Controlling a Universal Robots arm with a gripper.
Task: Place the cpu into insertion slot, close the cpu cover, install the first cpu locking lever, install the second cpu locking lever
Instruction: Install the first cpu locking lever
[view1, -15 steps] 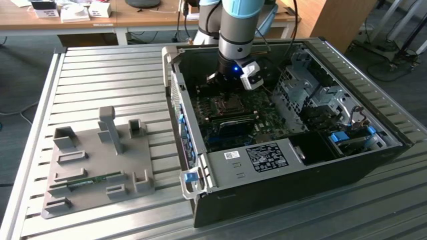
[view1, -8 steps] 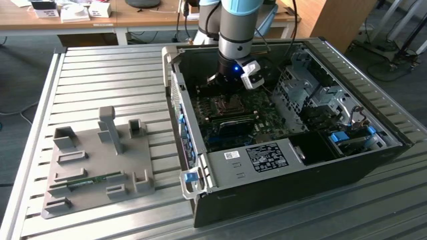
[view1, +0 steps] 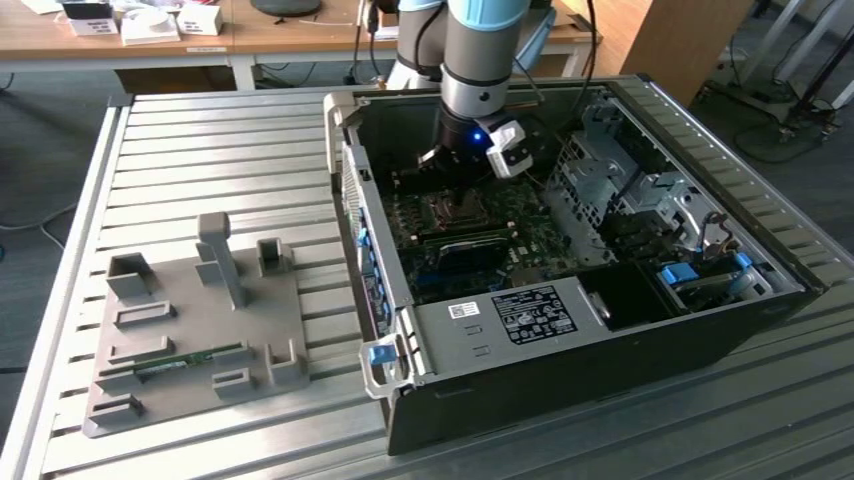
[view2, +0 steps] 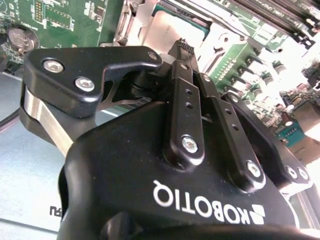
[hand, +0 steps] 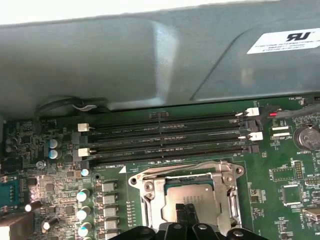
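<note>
Gripper (view1: 450, 180) hangs from the arm inside the pc case (view1: 561, 375), tips down at the cpu socket. In both wrist views its fingertips (hand: 188, 212) sit pressed together w/ nothing seen between them, right over the cpu (hand: 192, 192).

Going by the exterior view's left of the pc case: grey fixture plate (view1: 194, 340) lies on the slatted metal table (view1: 200, 150), well apart from the case, w/ a green memory stick (view1: 174, 365) lying in one of its holders. On the case itself, near its front edge, a white label (view1: 534, 312) w/ black print, too small to read. In the first wrist view another white label (hand: 287, 41) sits on the case's grey inner wall, print not legible.

Cpu: flat, square, silvery-grey top, seated in the socket on the green motherboard (hand: 50, 190). The cpu cover (hand: 150, 195), a thin shiny metal frame, lies down around it, cpu showing through its window; same in the second wrist view, cover (view2: 222, 37) around cpu (view2: 172, 25). Four black memory slots (hand: 165, 135) run just beside the cover; a coin cell (hand: 306, 136) sits near the slots' end.
</note>
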